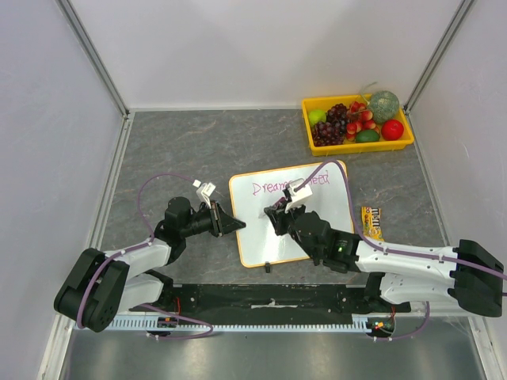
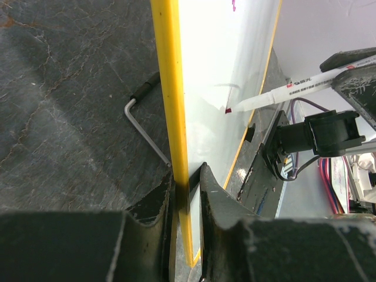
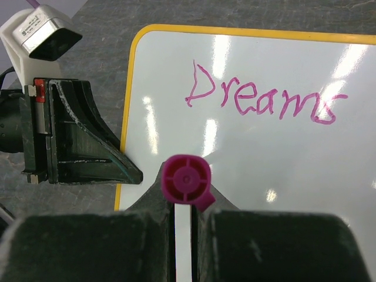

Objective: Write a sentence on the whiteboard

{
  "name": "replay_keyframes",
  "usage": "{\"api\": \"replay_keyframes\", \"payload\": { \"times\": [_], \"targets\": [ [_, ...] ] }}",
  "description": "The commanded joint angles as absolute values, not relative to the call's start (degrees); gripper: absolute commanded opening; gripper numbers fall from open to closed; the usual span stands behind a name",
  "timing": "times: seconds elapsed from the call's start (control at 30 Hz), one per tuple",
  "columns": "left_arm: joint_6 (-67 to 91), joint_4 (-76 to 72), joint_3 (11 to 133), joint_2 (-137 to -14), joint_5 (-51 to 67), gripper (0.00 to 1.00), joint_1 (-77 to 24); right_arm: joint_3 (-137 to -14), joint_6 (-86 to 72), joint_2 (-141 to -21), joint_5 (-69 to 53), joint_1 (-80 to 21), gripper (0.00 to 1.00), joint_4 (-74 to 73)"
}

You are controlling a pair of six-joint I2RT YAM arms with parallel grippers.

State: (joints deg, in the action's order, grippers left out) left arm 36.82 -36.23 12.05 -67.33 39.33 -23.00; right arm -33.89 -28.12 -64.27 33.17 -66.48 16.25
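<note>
The whiteboard, white with a thin orange-yellow frame, lies in the middle of the table. It carries magenta writing, "Dreams", and further letters partly hidden by the right wrist. My left gripper is shut on the board's left edge, one finger on each face. My right gripper is shut on a white marker with a magenta end cap and holds it over the board below the writing. In the left wrist view the marker points at the white face, its tip at or just off the surface.
A yellow tray of fruit stands at the back right. A candy packet lies just right of the board. The board's wire foot rests on the grey table. Walls close in on the left, back and right.
</note>
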Motion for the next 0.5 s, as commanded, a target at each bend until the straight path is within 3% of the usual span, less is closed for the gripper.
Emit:
{"api": "replay_keyframes", "payload": {
  "times": [0.0, 0.47],
  "targets": [
    [31.2, -33.0, 12.1, -67.7, 35.2, 0.02, -23.2, -32.6, -29.5, -64.2, 32.8, -66.3, 0.00, 15.1],
    [31.2, -33.1, 12.0, -67.7, 35.2, 0.02, -23.2, -31.6, -30.1, -61.4, 38.1, -66.2, 0.00, 15.8]
  ]
}}
